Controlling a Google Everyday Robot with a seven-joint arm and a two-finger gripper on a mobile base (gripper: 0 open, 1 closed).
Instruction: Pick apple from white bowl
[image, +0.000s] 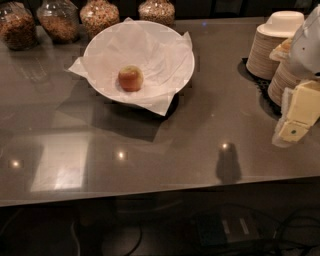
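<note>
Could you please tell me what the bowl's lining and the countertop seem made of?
Lining: likely thin matte paper, creased, corners overhanging the white bowl. Countertop: perhaps polished stone or laminate; glossy, mirroring lights. The claw hangs at the right edge, beside stacked bowls.

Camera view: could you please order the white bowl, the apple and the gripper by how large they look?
1. white bowl, largest.
2. gripper, at the right edge beside the stacked paper bowls; probably nearer the camera, so its rank is unsure.
3. apple, smallest, lying in the bowl.
</note>
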